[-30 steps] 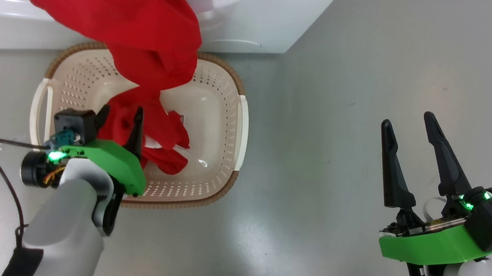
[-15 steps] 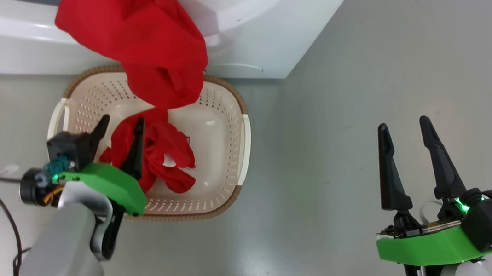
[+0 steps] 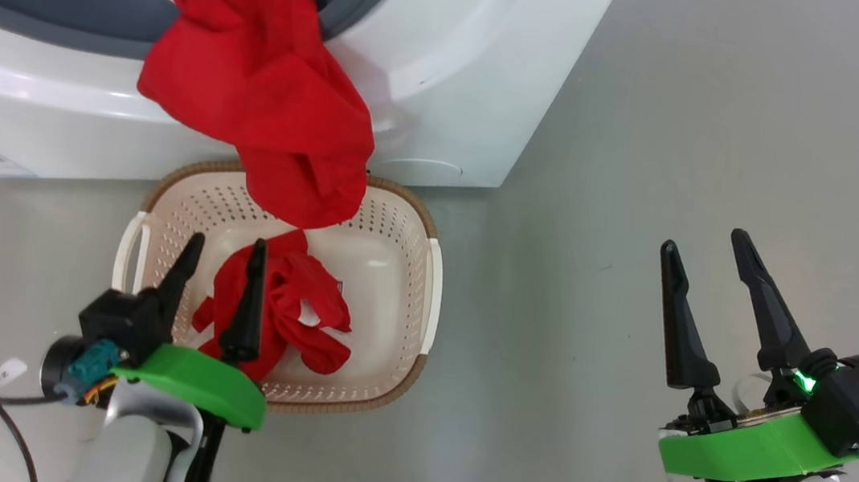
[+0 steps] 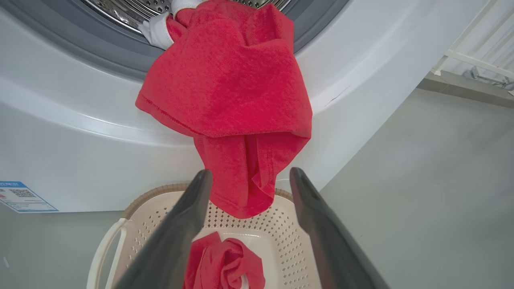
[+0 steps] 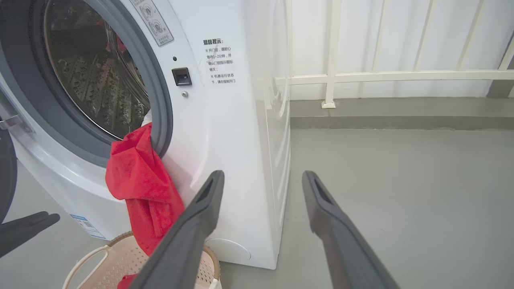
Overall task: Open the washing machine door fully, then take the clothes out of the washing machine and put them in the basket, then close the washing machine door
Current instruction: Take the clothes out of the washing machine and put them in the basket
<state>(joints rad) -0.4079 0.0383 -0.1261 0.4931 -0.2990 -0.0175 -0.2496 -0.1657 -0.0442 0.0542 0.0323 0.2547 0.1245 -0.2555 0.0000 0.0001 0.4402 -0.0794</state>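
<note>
Clothes (image 3: 252,91): red garment hangs out of the washing machine (image 3: 456,74) mouth, over the grey gasket (image 4: 100,64) and down the white front. Its lower end dangles over the far rim of the basket (image 3: 407,222), and a bunched red-and-white part lies on the basket bottom. The basket stands on the floor (image 3: 607,172), just beside the machine front. Left gripper (image 3: 227,244) sits above the basket's near side, jaws spread apart, gripping nothing. Right gripper (image 3: 703,241) is well apart over bare floor, jaws wide, empty.
</note>
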